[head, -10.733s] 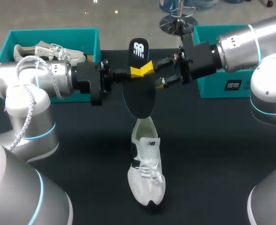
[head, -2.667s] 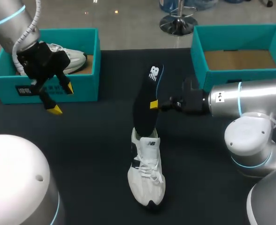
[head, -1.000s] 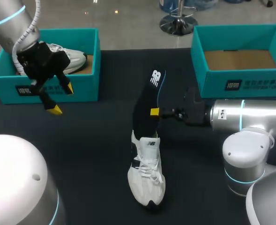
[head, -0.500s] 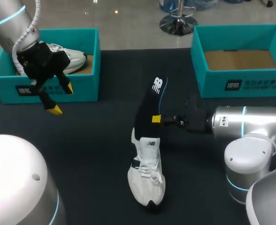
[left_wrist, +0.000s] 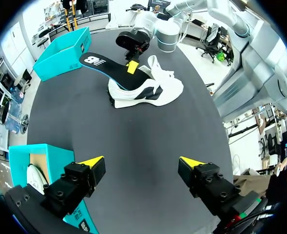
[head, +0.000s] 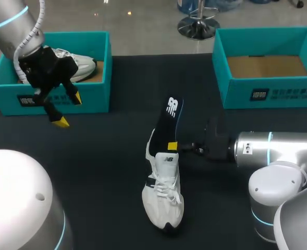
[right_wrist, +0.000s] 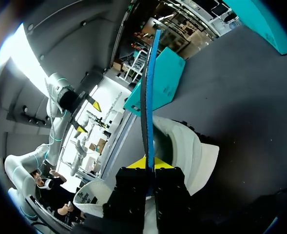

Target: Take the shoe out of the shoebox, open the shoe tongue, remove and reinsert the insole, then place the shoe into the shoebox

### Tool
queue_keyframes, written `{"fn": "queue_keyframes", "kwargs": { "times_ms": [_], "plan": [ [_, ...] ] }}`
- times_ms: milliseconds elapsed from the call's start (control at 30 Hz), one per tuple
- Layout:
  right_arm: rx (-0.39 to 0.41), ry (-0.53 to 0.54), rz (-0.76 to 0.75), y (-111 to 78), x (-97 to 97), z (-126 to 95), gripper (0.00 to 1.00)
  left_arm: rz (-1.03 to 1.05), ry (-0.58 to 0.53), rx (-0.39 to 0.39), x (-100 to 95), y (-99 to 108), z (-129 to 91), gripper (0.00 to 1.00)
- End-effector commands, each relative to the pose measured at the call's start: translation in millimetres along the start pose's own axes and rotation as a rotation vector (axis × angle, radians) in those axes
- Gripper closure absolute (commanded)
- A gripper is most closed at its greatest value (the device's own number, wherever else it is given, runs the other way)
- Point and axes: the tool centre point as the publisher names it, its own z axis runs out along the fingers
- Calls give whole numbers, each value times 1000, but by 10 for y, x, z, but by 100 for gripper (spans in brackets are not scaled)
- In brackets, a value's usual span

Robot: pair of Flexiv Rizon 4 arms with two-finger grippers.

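While our right gripper (head: pixel 172 147) clamped the insole (head: pixel 166 122), its lower end stood inside the shoe (head: pixel 163 195) lying on the table (head: pixel 106 172). Our left gripper (head: pixel 70 110) hung wide apart, empty. Seating the insole and boxing the shoe remained, we judged.

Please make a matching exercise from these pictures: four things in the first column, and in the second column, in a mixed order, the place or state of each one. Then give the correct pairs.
Column 1
1. insole
2. white shoe
3. left gripper
4. right shoebox

Column 2
A. open, holding nothing
B. has no shoe inside
C. held between the fingers of the right gripper, lower end in the shoe
D. lying on the black table, near its middle

Pairs: 1-C, 2-D, 3-A, 4-B
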Motion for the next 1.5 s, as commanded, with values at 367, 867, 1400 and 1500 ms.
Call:
{"fn": "queue_keyframes", "kwargs": {
  "times_ms": [367, 867, 1400, 1500],
  "plan": [
    [39, -55, -52, 181, 148, 1, 0, 0, 0, -2, 7, 4, -1, 0],
    [65, -73, -74, 385, 123, 54, 100, 0, 0, -2, 7, 4, -1, 0],
    [120, -62, -26, 91, 57, 76, 100, 0, 0, -2, 7, 4, -1, 0],
    [123, -58, -12, 23, 60, 86, 100, 0, 0, -2, 7, 4, -1, 0]
  ]
}}
